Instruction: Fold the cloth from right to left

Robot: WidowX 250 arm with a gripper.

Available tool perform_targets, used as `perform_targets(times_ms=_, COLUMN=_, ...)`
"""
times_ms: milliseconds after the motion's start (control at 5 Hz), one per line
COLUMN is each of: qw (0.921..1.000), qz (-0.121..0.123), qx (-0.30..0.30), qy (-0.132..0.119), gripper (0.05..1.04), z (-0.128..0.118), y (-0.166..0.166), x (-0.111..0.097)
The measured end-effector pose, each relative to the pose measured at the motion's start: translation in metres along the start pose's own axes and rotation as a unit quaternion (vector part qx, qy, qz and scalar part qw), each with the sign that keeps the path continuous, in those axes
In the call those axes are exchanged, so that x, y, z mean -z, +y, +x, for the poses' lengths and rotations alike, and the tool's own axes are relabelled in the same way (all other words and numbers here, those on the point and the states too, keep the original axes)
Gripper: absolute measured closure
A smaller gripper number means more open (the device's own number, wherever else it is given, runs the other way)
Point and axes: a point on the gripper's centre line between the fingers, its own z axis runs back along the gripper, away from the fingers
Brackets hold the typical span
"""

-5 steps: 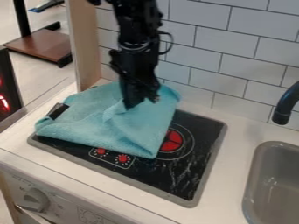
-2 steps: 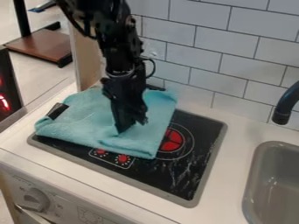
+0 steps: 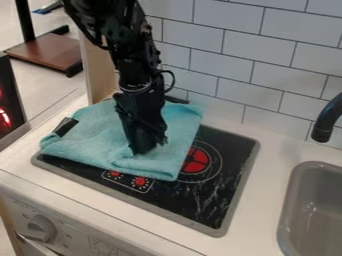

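Turquoise cloth [image 3: 87,145] lies across the stove's [image 3: 230,192] left part, rumpled beneath the gripper [image 3: 147,148]; whether this is clenched or released cannot be told. Step in hand: probably the leftward fold. Next move: a secure pinch, then a low leftward draw.

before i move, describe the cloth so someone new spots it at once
On the counter, left of the grey sink, is a black stovetop with red markings. The cloth lies over its left part, under the gripper. It is the soft, light turquoise piece with a small black patch at its left edge.
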Motion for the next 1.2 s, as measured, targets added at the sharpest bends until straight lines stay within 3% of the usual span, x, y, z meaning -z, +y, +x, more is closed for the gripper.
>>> perform_targets(times_ms=200, qw=1.0000, qz=0.002, qx=-0.004, qy=0.006, gripper=0.283, z=-0.002, y=0.001, x=0.000)
perform_targets(times_ms=400, qw=0.9998, qz=0.008, qx=-0.005, qy=0.015, gripper=0.072, z=-0.004, y=0.002, x=-0.001)
perform_targets(times_ms=800, qw=0.9998, qz=0.020, qx=0.004, qy=0.005, gripper=0.084, z=0.002, y=0.003, x=-0.022)
perform_targets(times_ms=1200, qw=0.9987, qz=0.033, qx=0.000, qy=-0.040, gripper=0.084, z=0.013, y=0.003, x=-0.056)
